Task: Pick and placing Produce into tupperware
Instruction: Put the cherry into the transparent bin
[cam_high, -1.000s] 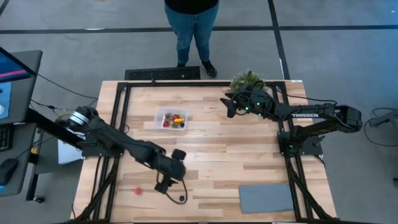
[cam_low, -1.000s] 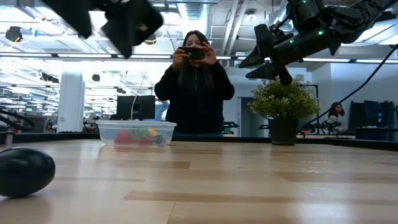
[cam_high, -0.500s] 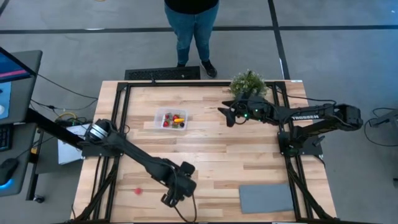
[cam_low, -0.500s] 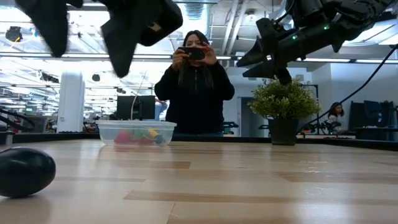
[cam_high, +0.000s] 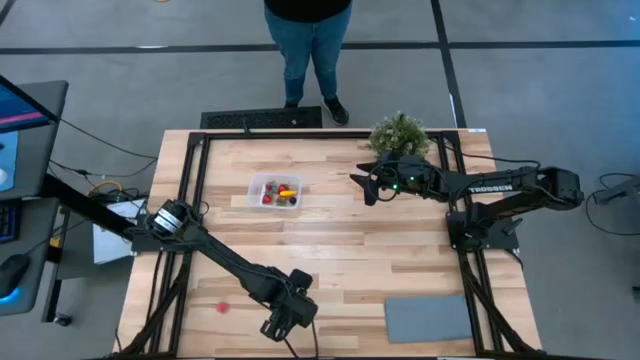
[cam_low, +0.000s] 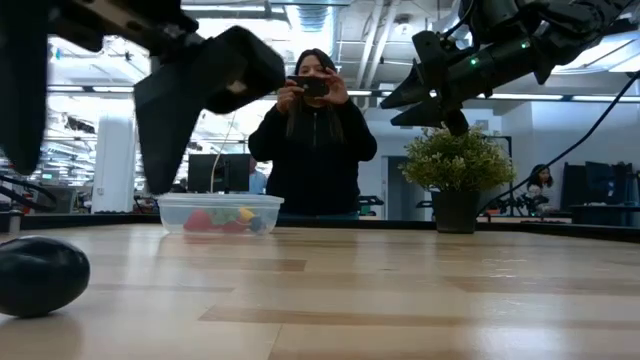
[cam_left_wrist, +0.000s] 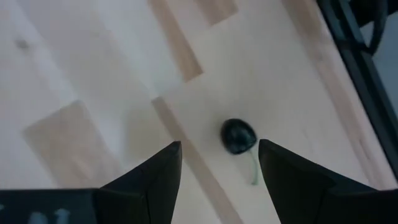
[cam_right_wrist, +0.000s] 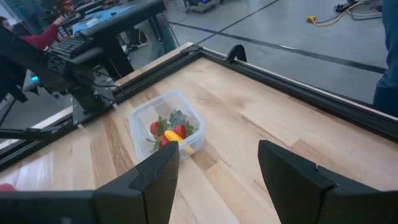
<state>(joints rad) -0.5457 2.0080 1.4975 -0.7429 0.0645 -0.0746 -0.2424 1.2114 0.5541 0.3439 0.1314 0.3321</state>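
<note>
Table: light wooden top (cam_high: 330, 240) with a black metal frame around it.
Plant: bushy green plant (cam_high: 398, 130) in a dark pot, at the far right part of the table.
Mat: flat grey rectangular mat (cam_high: 428, 318), lying near the front right corner.
Person: a person (cam_low: 312, 140) in dark top and jeans stands behind the table, holding a phone up with both hands.
Monitor: a screen (cam_high: 22, 105) at the left edge, beside the table.

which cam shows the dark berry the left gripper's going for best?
Left wrist view: the dark round berry lies in plain sight on bare wood ahead of the open left gripper. Low view shows it large, edge-on. High view hides it.
</note>
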